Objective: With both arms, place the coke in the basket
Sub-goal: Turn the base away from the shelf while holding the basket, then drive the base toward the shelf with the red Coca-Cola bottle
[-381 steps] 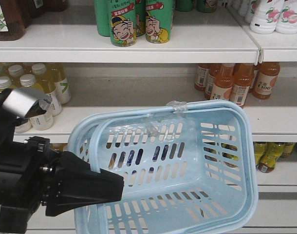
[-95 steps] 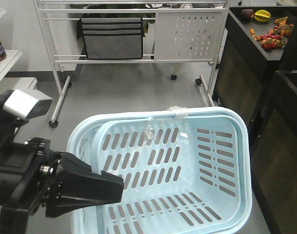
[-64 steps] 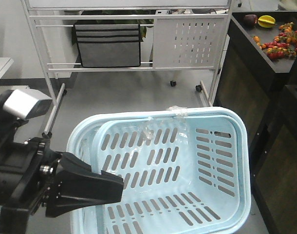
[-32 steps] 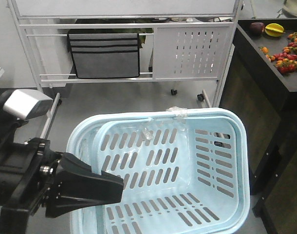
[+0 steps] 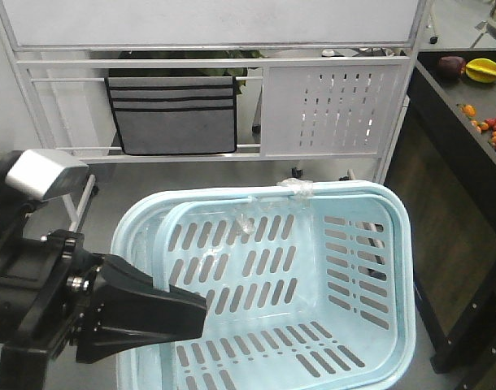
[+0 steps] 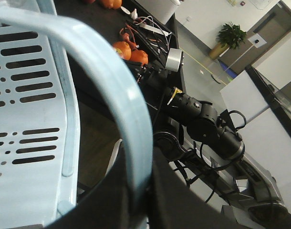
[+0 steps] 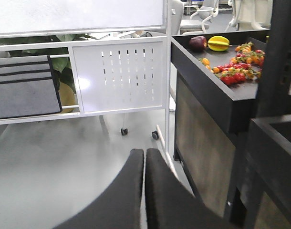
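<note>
Left gripper [image 5: 191, 315]: fingers clamped onto the near-left rim of the basket [image 5: 404, 268]. In the left wrist view the pale blue rim runs down between the two dark fingers [image 6: 112, 191], one on each side and both touching it. The basket hangs in front of the robot, tilted, with its slotted bottom open to the front camera. Clear tape sits on the far rim [image 5: 297, 185]. A silver-grey block [image 5: 45, 172] sits on top of the left arm.

Right gripper [image 7: 144, 152]: fingers [image 7: 129, 191] pressed together, no gap, nothing between them. It points over grey floor, well apart from the basket.

Coke: position cannot be told from these views.

Surroundings: a white cart with a perforated panel [image 5: 337, 106] and a grey bag [image 5: 171, 114] stands beyond the basket. A black counter [image 7: 217, 90] with fruit [image 7: 231, 71] is on the right.
</note>
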Tool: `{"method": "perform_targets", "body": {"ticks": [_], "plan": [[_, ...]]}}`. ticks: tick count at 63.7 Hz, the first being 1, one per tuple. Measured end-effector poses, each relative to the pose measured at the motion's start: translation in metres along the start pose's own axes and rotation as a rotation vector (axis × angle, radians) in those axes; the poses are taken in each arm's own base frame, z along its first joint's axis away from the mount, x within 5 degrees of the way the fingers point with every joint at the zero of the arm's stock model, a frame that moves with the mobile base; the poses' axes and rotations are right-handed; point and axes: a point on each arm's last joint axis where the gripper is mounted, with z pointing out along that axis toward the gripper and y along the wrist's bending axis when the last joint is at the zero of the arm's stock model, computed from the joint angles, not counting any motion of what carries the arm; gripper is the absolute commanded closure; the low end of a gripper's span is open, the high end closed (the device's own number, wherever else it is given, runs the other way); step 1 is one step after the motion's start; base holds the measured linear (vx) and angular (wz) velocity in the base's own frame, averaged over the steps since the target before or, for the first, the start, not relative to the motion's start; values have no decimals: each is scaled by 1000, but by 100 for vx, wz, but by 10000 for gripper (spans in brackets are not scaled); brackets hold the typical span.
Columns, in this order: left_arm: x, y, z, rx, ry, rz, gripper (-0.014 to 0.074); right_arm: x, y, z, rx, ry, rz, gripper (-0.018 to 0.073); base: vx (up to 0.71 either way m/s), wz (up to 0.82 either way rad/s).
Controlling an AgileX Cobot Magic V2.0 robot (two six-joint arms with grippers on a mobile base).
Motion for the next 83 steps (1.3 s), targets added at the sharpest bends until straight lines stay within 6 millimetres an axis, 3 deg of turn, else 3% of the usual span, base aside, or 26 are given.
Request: {"method": "perform_targets", "body": {"ticks": [44, 83], "plan": [[0, 0, 0, 0, 0, 0, 603, 0, 0, 0, 0, 0, 0, 564, 32, 23], [0, 0, 0, 0, 0, 0, 603, 0, 0, 0, 0, 0, 0, 564, 21, 55]]}}
